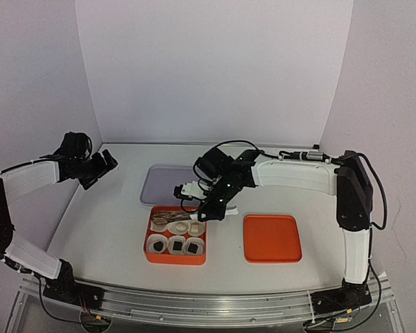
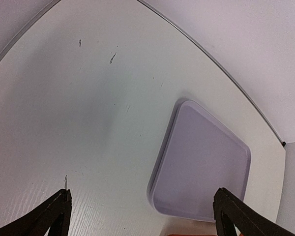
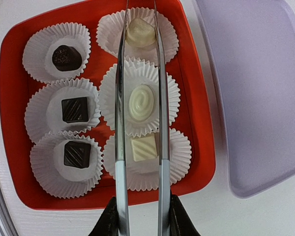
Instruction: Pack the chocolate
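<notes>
The orange box [image 3: 196,123] holds six white paper cups, each with one chocolate. Three dark chocolates [image 3: 74,109] fill the front row and three cream-white chocolates [image 3: 141,103] the back row. My right gripper [image 3: 140,219] is shut on metal tweezers [image 3: 119,147], whose two arms are spread and reach over the white row. Their tips run out of view at the top. In the top view the right gripper [image 1: 211,207] hovers over the far edge of the box [image 1: 147,253]. My left gripper [image 2: 145,219] is open and empty, far left [image 1: 100,168].
A lavender tray [image 1: 159,182] lies just behind the box and also shows in the left wrist view [image 2: 206,162] and the right wrist view [image 3: 255,88]. An orange lid [image 1: 272,238] lies to the right of the box. White walls enclose the table.
</notes>
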Tool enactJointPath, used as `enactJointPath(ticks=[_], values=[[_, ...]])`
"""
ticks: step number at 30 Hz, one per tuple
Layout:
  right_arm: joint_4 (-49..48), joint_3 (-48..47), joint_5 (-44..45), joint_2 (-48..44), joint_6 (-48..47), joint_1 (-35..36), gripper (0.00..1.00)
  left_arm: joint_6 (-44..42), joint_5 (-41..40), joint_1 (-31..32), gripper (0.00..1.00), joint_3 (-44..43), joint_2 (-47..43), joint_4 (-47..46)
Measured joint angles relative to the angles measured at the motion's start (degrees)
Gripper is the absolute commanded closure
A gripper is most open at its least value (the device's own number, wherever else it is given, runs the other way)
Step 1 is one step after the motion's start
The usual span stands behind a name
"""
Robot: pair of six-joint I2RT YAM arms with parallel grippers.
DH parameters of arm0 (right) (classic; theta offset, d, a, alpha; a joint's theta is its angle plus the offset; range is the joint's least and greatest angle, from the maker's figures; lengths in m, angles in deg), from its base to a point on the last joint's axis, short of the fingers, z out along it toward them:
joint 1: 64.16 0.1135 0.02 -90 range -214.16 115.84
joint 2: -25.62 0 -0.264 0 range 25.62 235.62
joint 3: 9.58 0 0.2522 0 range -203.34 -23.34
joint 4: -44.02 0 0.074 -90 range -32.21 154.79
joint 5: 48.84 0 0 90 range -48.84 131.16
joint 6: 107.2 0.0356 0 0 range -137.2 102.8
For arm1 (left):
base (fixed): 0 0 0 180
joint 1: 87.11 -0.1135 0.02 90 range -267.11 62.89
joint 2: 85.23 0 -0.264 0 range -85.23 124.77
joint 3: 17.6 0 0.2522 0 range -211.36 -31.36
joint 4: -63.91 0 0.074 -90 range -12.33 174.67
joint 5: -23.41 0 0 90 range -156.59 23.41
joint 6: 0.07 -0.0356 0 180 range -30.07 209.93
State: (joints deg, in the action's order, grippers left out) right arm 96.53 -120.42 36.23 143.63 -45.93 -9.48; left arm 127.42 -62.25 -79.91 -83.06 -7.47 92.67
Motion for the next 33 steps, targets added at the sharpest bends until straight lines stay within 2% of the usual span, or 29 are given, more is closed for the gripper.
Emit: enactJointPath(ticks=[18,25,33], values=[[0.8,0.0,0.3,0.2,0.0,0.0,0.69,0.0,0.0,0.0,0.00,0.0,0.0,0.0],[1.2,-0.1,0.5,0.2,0.0,0.0,0.67,0.0,-0.1,0.0,0.00,0.0,0.0,0.0],[1.4,-0.5,0.7,0.2,0.1,0.0,0.69,0.0,0.0,0.0,0.00,0.0,0.0,0.0]])
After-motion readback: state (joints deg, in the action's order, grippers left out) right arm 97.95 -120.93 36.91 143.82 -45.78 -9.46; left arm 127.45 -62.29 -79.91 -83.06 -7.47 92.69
